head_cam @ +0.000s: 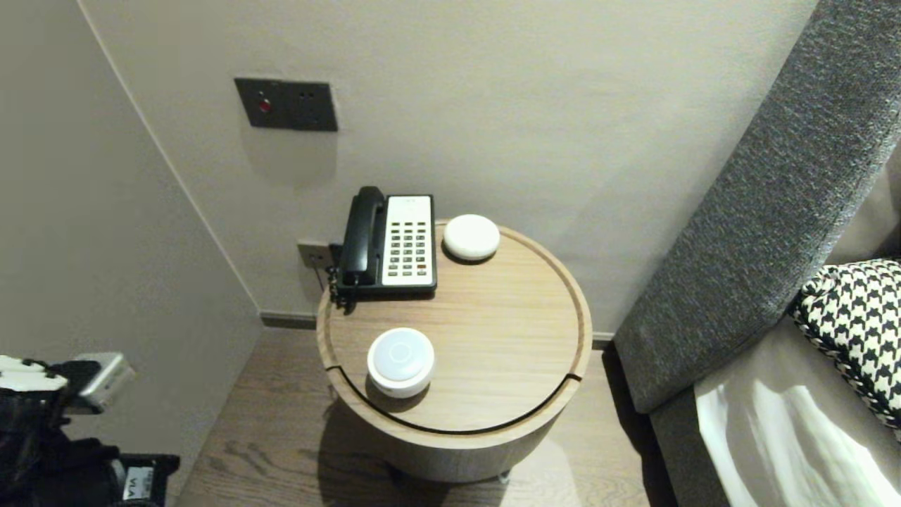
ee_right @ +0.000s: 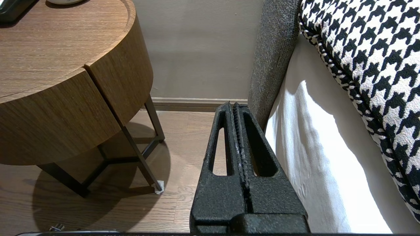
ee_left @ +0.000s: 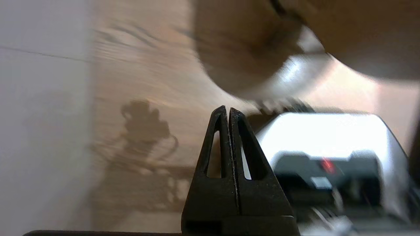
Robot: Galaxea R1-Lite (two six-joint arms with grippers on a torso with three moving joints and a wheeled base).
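Note:
A round wooden side table (head_cam: 507,352) carries a black-and-white desk phone (head_cam: 391,243), a white puck (head_cam: 471,237) at the back and a white round device (head_cam: 400,361) near its front left. My left arm (head_cam: 49,422) is low at the lower left, clear of the table. In its wrist view the left gripper (ee_left: 228,109) is shut on nothing, over the wooden floor (ee_left: 141,82), in a blurred picture. The right gripper (ee_right: 232,105) is shut and empty, low between the table (ee_right: 65,82) and the bed sheet (ee_right: 315,147).
A grey headboard (head_cam: 760,211) and a houndstooth pillow (head_cam: 855,331) stand to the right of the table. A dark switch plate (head_cam: 286,104) is on the back wall. A side wall closes off the left. My white base (ee_left: 328,131) lies beside the left gripper.

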